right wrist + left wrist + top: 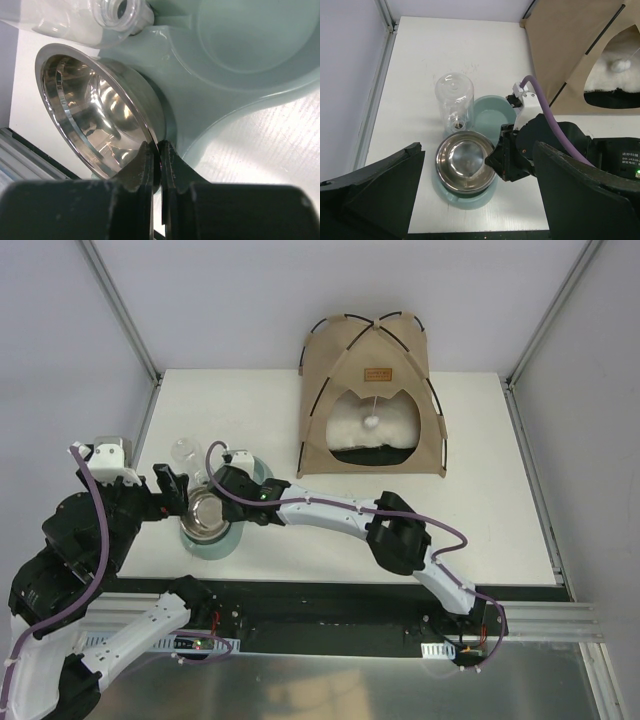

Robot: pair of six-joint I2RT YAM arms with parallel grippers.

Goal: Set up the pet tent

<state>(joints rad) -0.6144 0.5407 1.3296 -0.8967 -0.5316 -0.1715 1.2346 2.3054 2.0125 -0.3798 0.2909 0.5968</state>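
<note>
The left claw [170, 490] is held wide open with nothing gripped, well above the steel bowl [465, 160]. The bowl's rim is pinched by the closed right claw [156, 149]. Well beyond both claws and to their right, the pet tent [345, 350] is seen standing on the desk [480, 490]. It is judged light, soft and springy. An edge stiffened by the thin black poles [436, 405] is best taken, not loose fabric.

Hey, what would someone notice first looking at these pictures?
The tan tent stands raised at the back right of the table, a white ball dangling in its doorway over a white cushion. Near the front left, the right hand pinches the rim of a shiny steel bowl on a teal feeder, the left hand open well above it.
</note>
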